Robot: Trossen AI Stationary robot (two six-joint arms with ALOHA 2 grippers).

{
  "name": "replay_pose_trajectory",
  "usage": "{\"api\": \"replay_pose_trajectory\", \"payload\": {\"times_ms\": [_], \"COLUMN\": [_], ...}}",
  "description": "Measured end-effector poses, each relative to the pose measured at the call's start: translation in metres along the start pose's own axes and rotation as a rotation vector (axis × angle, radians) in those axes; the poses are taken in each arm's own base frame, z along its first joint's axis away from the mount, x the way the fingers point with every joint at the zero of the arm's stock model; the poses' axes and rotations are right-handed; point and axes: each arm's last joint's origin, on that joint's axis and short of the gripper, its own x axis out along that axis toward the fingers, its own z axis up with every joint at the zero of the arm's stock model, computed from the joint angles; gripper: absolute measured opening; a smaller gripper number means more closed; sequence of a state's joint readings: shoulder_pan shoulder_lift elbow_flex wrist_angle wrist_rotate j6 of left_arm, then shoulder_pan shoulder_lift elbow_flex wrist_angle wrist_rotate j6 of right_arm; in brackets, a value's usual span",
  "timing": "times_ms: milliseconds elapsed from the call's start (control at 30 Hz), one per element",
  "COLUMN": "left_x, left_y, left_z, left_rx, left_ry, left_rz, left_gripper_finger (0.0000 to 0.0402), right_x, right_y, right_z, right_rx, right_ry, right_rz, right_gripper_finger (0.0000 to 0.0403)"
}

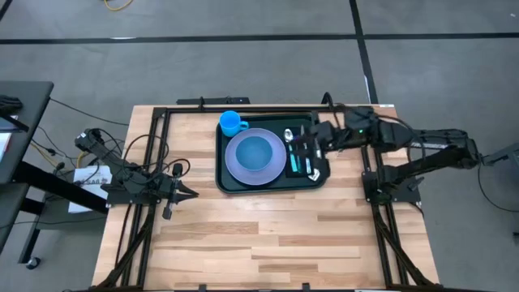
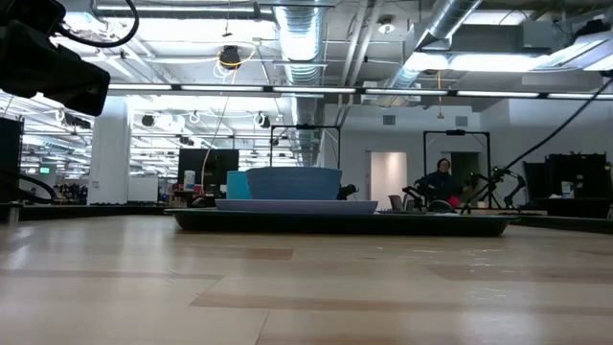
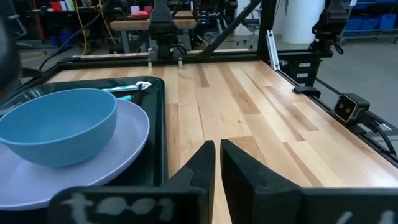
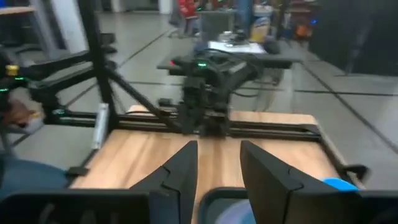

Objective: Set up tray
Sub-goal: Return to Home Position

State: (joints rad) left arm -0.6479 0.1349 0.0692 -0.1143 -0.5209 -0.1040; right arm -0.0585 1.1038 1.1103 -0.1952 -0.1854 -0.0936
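The dark green tray lies flat at the table's far middle. On it rest a lavender plate bearing a blue bowl, a blue cup in its far left corner, and a black napkin with cutlery along its right side. My right gripper hovers over the napkin side, pointing toward the table's left; its fingers stand open with nothing between them. My left gripper waits at the table's left edge, shut and empty, left of the tray.
Bare wood covers the table's near half and the strip left of the tray. Black frame rails run along the table's left, right and far sides. A person sits in the room far behind the table.
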Motion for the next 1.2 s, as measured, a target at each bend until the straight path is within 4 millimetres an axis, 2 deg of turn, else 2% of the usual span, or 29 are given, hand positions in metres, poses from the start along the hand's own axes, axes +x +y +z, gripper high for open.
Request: {"api": "replay_pose_trajectory", "payload": {"times_ms": [100, 200, 367, 467, 567, 767, 967, 1200], "left_x": [0.000, 0.000, 0.000, 0.000, 0.000, 0.000, 0.000, 0.000], "left_y": [0.000, 0.000, 0.000, 0.000, 0.000, 0.000, 0.000, 0.000], "left_z": [0.000, 0.000, 0.000, 0.000, 0.000, 0.000, -0.001, -0.001], "left_rx": [-0.002, -0.004, -0.006, -0.017, -0.021, -0.031, -0.038, -0.039], "left_ry": [0.000, 0.002, 0.002, 0.003, 0.002, 0.002, 0.002, 0.003], "left_rz": [0.000, 0.000, -0.001, 0.000, 0.000, 0.001, 0.005, 0.004], "left_gripper_finger": [0.0015, 0.0015, 0.0015, 0.0015, 0.0015, 0.0015, 0.0015, 0.0015], "right_x": [-0.018, -0.041, -0.091, -0.105, -0.102, -0.080, -0.073, -0.071], "right_y": [-0.010, -0.013, 0.000, 0.007, 0.012, 0.023, 0.036, 0.040], "right_z": [-0.024, -0.044, -0.066, -0.088, -0.115, -0.170, -0.224, -0.236], "right_rx": [0.021, 0.045, -0.005, 0.000, 0.033, 0.023, 0.035, 0.061], "right_ry": [0.018, -0.012, -0.150, -0.192, -0.181, -0.218, -0.222, -0.136], "right_rz": [-0.052, -0.027, -0.026, -0.063, -0.035, 0.076, 0.145, 0.162], "right_gripper_finger": [0.0113, 0.0113, 0.0113, 0.0113, 0.0113, 0.0113, 0.0113, 0.0113]}}
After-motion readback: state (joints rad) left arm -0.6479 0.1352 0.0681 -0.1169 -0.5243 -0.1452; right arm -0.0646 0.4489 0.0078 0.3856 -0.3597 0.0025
